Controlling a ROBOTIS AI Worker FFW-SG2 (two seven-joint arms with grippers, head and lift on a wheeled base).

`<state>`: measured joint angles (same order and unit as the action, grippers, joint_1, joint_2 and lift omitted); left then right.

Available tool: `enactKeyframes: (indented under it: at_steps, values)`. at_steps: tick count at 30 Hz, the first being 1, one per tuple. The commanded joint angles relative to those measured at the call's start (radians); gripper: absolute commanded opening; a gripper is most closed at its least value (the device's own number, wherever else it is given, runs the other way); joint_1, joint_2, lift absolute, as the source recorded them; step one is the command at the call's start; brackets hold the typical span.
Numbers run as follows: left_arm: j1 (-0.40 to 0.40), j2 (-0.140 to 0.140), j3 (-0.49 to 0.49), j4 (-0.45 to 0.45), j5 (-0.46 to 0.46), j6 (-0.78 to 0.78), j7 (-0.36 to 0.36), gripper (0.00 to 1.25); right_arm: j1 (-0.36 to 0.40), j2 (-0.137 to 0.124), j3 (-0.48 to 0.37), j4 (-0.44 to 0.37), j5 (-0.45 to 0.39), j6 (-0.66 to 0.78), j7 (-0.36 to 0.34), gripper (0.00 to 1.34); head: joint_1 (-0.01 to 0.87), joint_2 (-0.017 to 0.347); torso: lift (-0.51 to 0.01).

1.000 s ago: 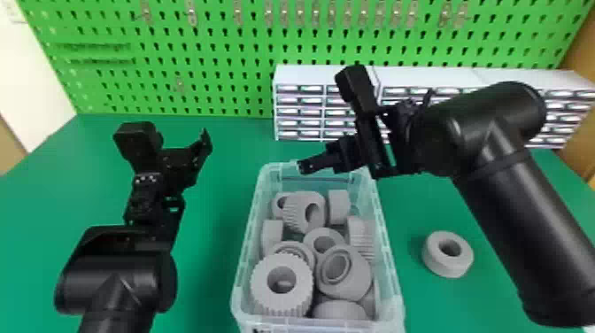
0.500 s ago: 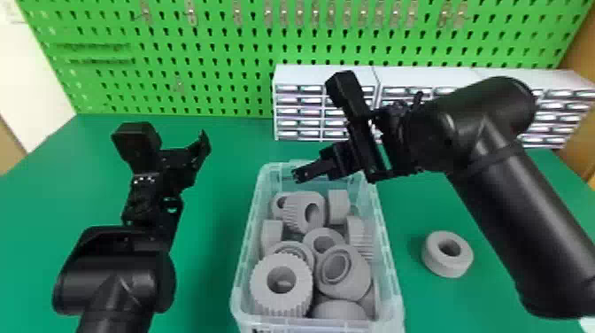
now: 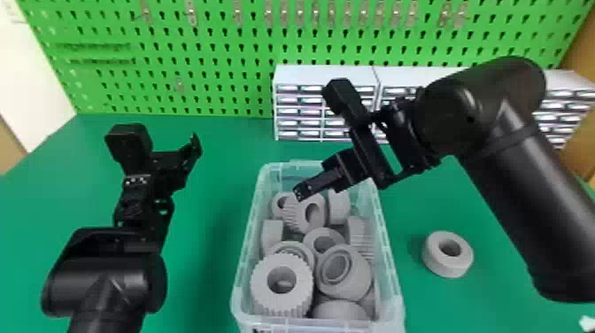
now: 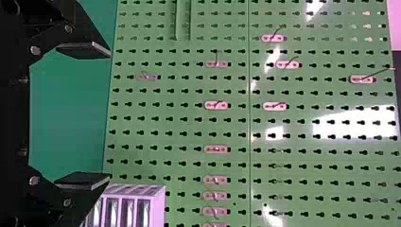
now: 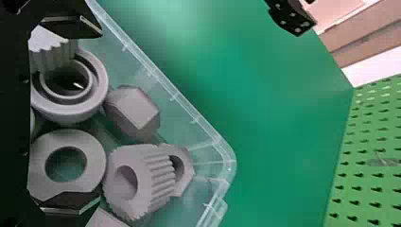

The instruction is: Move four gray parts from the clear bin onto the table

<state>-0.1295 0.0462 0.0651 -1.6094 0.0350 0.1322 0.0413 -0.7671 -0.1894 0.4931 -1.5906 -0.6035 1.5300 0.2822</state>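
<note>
In the head view my right gripper [image 3: 303,192] hangs over the back part of the clear bin [image 3: 248,248], above a ribbed gray part [image 3: 319,217]. Several more gray parts, among them a large toothed ring [image 3: 265,285], fill the bin. One gray ring [image 3: 447,259] lies on the table right of it. In the right wrist view my right gripper [image 5: 85,116] is open, its fingers spread wide over the gray parts, with nothing held. My left gripper [image 3: 188,155] is parked over the table left of the bin; in the left wrist view the left gripper [image 4: 99,116] stands open and holds nothing.
White drawer cabinets [image 3: 327,73] stand along the back of the green table [image 3: 212,146], before a green pegboard [image 3: 221,84]. The bin's walls rise around the parts. A small white object [image 3: 587,323] lies at the right front corner.
My right gripper has moved left, from above the bin's back right part to above its middle back. The left arm has shifted slightly left; the gray parts look unmoved.
</note>
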Motion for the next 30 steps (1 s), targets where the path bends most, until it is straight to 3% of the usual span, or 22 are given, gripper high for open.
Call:
enactKeyframes:
  at_steps: [1, 15, 30]
  values:
    - [-0.007, 0.001, 0.010, 0.011, -0.012, 0.006, 0.000, 0.91, -0.004, -0.022, 0.021, 0.000, -0.061, 0.019, 0.000, 1.25, 0.693, 0.072, -0.052]
    - [-0.012, 0.001, 0.021, 0.034, -0.015, 0.006, 0.003, 0.91, -0.020, -0.097, 0.088, 0.001, -0.257, 0.028, 0.002, 1.25, 0.693, 0.072, -0.052]
    - [-0.019, 0.006, 0.024, 0.039, -0.017, 0.006, 0.022, 0.91, -0.026, -0.137, 0.173, 0.012, -0.355, 0.012, 0.002, 1.25, 0.693, 0.072, -0.052]
